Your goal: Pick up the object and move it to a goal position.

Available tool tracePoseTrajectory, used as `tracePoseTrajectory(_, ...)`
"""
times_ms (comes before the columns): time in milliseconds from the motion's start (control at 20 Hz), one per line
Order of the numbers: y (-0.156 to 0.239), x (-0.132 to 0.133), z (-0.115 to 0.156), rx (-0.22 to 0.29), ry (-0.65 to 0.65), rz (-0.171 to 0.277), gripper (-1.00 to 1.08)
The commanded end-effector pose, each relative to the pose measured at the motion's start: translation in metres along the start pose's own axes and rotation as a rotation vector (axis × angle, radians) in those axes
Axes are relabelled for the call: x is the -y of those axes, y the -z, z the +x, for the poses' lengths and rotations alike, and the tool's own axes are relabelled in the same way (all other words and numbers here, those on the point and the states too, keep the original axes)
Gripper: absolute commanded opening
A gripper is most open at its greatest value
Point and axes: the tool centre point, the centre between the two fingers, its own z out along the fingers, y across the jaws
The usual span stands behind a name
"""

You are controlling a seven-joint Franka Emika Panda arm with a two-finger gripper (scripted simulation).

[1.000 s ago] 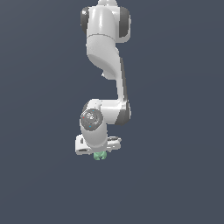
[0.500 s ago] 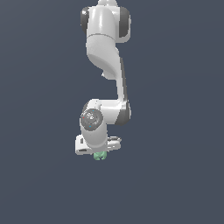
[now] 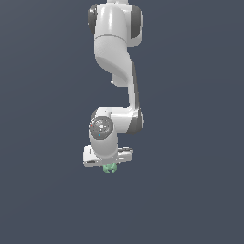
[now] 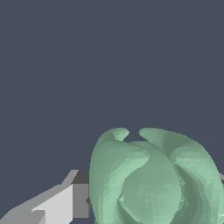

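Gripping pale green object, end effector fingers closed against it.

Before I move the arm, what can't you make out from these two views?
- Far finger: wrist view, hidden behind the object; only one finger shows.
- Grip contact: exterior view, the gripper body covers the fingers, and the object is too small to show detail.
- Object's lower part: wrist view, cut off by the frame edge.
- Goal position: no marker in either view.
- Surface underneath: plain dark background, no table edge visible.
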Motion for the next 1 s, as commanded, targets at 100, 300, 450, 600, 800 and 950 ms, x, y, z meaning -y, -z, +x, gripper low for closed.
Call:
tracePoseTrajectory(100,0.004,0.007,-0.008,-0.001,0.000,0.000,-1.00)
tracePoseTrajectory(300,0.009,0.017,-0.019,-0.001,0.000,0.000,-1.00)
tracePoseTrajectory(450,0.014,0.028,-0.030,-0.001,0.000,0.000,-1.00)
tracePoseTrajectory(600,0.019,0.039,-0.044,-0.001,0.000,0.000,-1.00)
tracePoseTrajectory(800,0.028,0.057,-0.063,-0.001,0.000,0.000,-1.00)
tracePoseTrajectory(950,0.035,0.071,-0.078,-0.001,0.000,0.000,-1.00)
